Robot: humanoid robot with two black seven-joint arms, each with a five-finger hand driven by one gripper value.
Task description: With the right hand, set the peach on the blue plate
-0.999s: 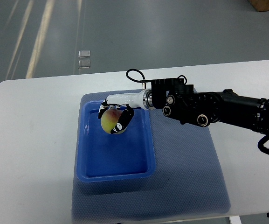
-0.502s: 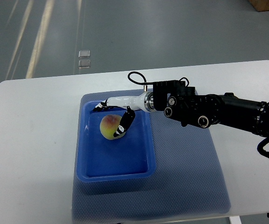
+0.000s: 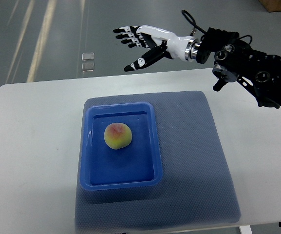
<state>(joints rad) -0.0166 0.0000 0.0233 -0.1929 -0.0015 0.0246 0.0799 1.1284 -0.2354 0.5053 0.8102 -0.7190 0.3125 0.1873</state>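
1. Top view, the task's thing: the peach point(image 3: 117, 135) sits loose on the floor of the blue plate point(image 3: 94, 181), a shallow rectangular tray. It lies in the tray's upper half, slightly left of centre, red blush facing up, clear of every wall.

2. Top view, the support: the blue plate rests on a grey-blue mat point(image 3: 194, 165), which lies on the white table point(image 3: 33, 146). The tray's long axis runs from twelve to six o'clock in the picture.

3. Top view, the working hand: the right hand point(image 3: 142, 43) hangs high at about one o'clock from the peach, beyond the table's far edge and well apart from the tray. Its fingers point(image 3: 125, 35) are spread wide and point towards nine o'clock; they hold nothing. The dark forearm enters from the right edge.

4. Top view, the other arm: no left arm shows.

5. The relation that matters: from the hand, the peach lies towards seven o'clock and lower, well apart. The fruit is nearly round, so no long axis constrains any approach.

6. Judgement: with the peach at rest inside the plate and the hand empty and clear, the placing looks done; what remains is probably only taking the arm back to rest.
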